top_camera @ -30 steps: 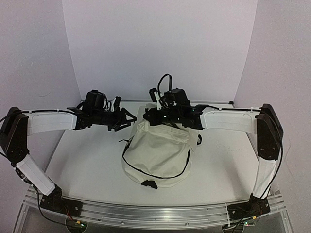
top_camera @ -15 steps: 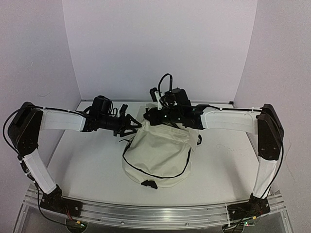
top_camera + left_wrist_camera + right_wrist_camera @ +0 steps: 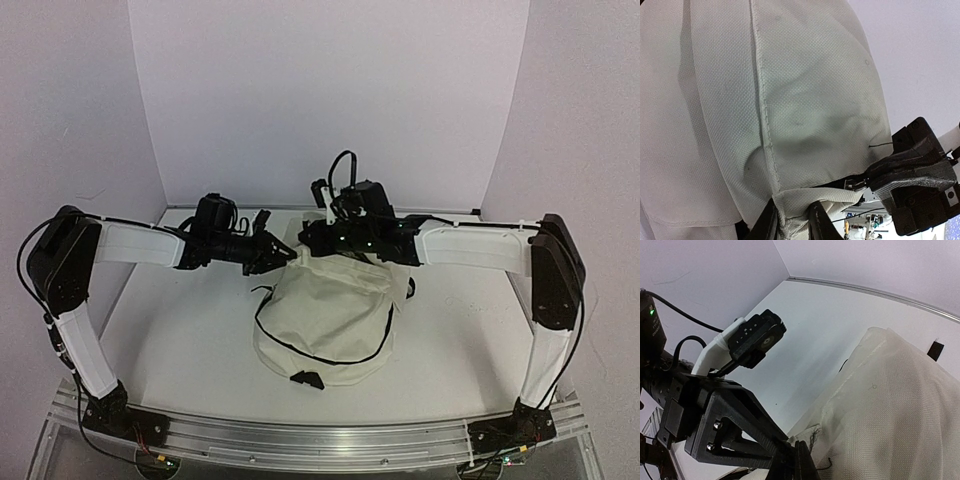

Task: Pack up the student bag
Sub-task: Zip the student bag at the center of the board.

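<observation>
Left gripper [image 3: 280, 252], centre-left of the top view: my fingers [image 3: 816, 220] are pinched on a narrow fold of hem at the upper left corner of the bag [image 3: 325, 320], and only a little cloth sits between them. The bag lies slumped on the table [image 3: 180, 340] at the centre of the frame, bottom toward the near edge, top rim lifted to where both grippers meet.

Right gripper [image 3: 306, 242], just right of the left one: my jaws are fully together on the thin edge of the same rim, with loose threads showing at the fingertips.

Hazards, as I judge them:
- Shallow left pinch. If I draw the rim leftward to widen the mouth, the hem may slide out and the opening would drop closed.
- Thin right bite. It sits on the very edge, so a sideways pull could strip it off or fray the cloth further.
- Crowded grippers. They are nearly touching, so a small misaligned move could knock one against the other.
- Unanchored bag. Nothing pins its body, so an uneven pull may drag it across the table instead of opening it.
</observation>
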{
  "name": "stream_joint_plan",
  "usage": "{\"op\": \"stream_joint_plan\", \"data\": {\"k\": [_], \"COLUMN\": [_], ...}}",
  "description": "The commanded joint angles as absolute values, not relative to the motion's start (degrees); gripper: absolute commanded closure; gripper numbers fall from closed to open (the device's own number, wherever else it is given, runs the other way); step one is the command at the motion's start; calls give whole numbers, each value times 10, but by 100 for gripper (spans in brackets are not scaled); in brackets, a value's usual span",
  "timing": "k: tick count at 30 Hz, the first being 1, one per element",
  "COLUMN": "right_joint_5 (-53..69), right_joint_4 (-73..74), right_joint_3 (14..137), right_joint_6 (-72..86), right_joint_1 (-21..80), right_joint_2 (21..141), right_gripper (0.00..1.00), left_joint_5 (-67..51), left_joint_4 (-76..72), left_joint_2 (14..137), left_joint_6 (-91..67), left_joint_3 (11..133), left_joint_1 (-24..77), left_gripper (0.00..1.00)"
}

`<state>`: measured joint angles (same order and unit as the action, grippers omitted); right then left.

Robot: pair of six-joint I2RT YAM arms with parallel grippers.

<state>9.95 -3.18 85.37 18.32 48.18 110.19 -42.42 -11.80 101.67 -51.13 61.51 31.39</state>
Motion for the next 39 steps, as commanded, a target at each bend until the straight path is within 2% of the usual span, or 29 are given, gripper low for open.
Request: {"op": "stream_joint_plan", "data": {"k": [1,5,22,39], "right_joint_5": [68,27,-117,-157], "right_joint_4": [-58,-45,-3,44], "right_joint_3": [847,822,725,667], "right_joint_6": [197,220,305,356], "right_joint_1": [480,481,481,459], "right_joint_2": [1045,1014,913,855], "right_gripper": [100,100,100,100], "left_joint_5": [-411,-395,-369,-368], "left_joint_4": [-160,-151,-137,-127], "left_joint_2": [1019,1009,975,961], "left_joint_6": [-520,-520,-526,-518], "left_joint_3": [633,621,572,551], "left_joint_1": [311,309,274,229], "left_gripper": [90,100,100,100]}}
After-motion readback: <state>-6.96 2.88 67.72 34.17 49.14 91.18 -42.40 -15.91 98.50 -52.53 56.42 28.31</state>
